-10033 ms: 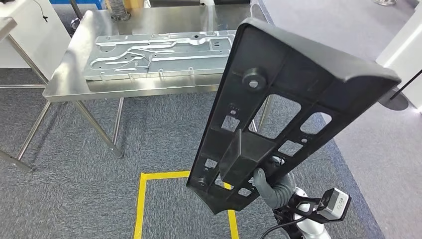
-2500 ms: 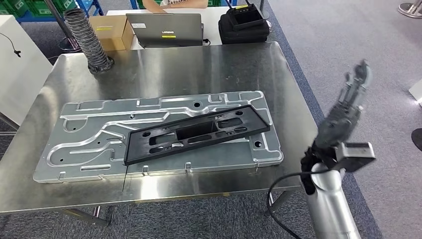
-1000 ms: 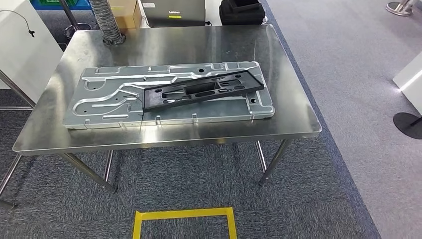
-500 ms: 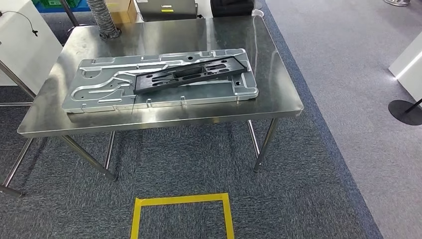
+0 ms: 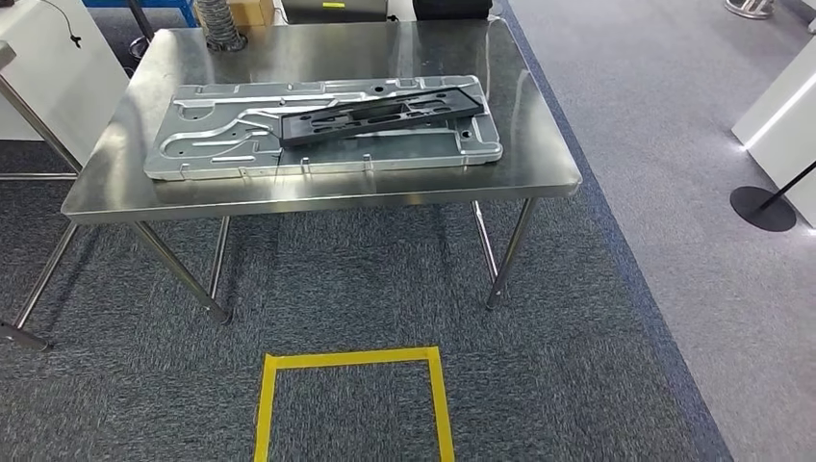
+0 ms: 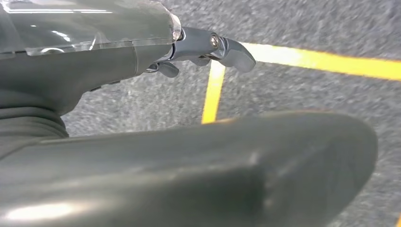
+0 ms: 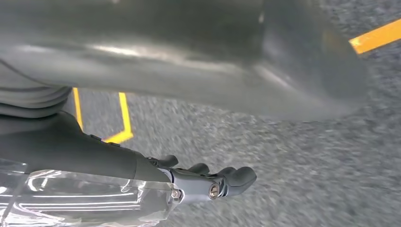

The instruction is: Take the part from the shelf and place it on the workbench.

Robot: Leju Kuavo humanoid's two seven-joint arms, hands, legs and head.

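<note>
The black part lies slantwise on the metal panel atop the workbench, upper centre of the head view. Yellow tape marks the carpet below. Both hands, left and right, hang over the floor holding nothing, fingers loosely apart.

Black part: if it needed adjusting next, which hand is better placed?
Left, marginally: left hand and right hand both hang empty over carpet, but the black part lies slightly left of centre in the head view.
</note>
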